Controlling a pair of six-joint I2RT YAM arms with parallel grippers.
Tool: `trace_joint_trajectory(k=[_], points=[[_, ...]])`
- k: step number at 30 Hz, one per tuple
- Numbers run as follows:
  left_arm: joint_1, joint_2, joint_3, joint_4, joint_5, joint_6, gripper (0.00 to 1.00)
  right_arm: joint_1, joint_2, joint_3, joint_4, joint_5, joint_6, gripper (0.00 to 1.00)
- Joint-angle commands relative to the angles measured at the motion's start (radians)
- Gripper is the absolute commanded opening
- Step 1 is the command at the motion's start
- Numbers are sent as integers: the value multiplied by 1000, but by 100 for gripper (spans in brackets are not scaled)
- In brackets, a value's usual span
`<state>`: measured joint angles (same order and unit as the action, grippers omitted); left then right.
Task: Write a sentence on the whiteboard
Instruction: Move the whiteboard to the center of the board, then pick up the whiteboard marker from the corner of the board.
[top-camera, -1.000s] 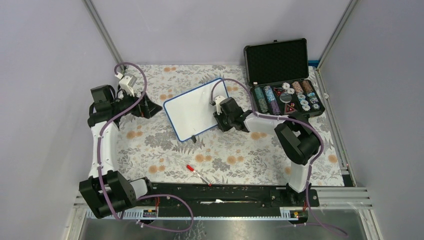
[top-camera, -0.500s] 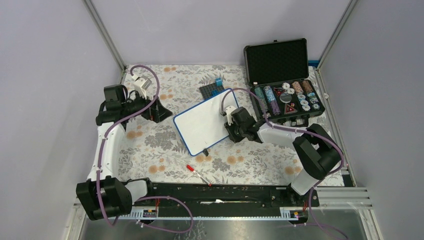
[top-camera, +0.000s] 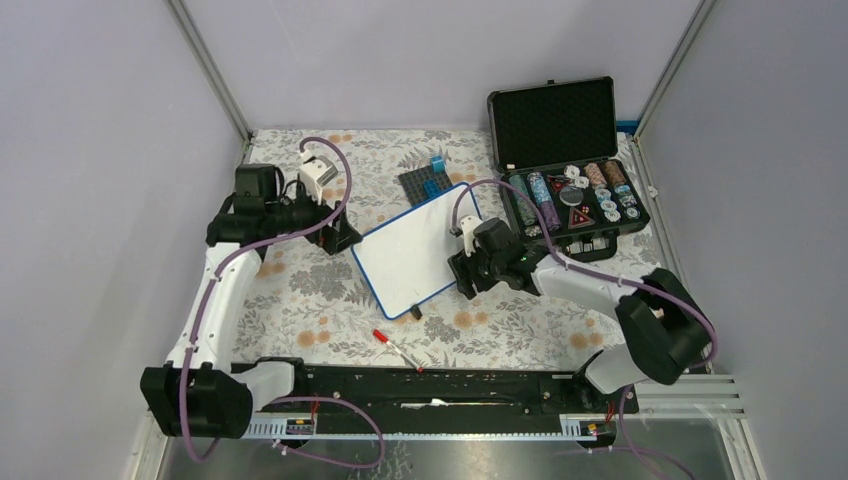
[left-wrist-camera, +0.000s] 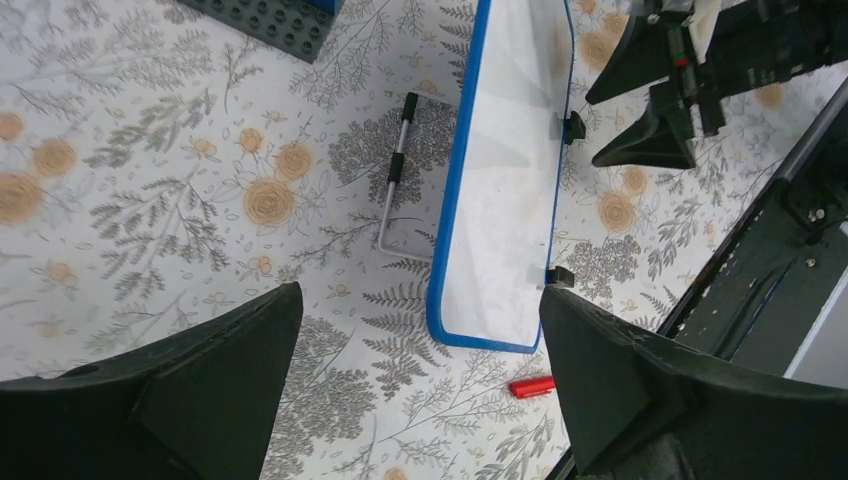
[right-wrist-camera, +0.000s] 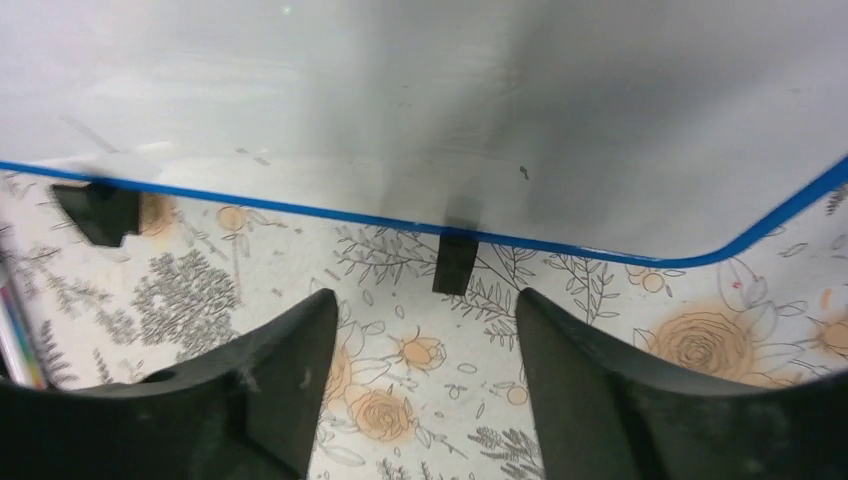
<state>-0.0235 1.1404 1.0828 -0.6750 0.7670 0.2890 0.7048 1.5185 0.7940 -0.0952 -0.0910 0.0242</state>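
The whiteboard is a blank white board with a blue rim, lying tilted at the middle of the flowered cloth. My right gripper stands open just off its right edge. In the right wrist view the whiteboard fills the top, a black foot sits right ahead of my right gripper, and nothing is between the fingers. My left gripper hovers open beside the board's left edge. From the left wrist, the whiteboard lies ahead of the left gripper, apart from it.
A red-capped marker lies on the cloth near the front rail; its cap shows in the left wrist view. An open black case of chips stands at the back right. A grey studded plate lies behind the board, a metal rod beside it.
The right gripper dragged the whiteboard to the right and nearer, then opened and let go of its edge. The left arm swung right toward the board, still open.
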Motion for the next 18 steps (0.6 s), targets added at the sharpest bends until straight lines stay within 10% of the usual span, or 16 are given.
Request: trace_joint_trajectory(k=[1, 9, 18], points=[[-24, -18, 144, -154, -32, 204, 99, -1, -135, -13, -6, -54, -44, 75], [-292, -5, 237, -446, -131, 551, 99, -99, -232, 94, -260, -415, -189, 97], [-741, -29, -20, -429, -369, 675, 79, -328, -278, 115, -266, -653, -130, 100]])
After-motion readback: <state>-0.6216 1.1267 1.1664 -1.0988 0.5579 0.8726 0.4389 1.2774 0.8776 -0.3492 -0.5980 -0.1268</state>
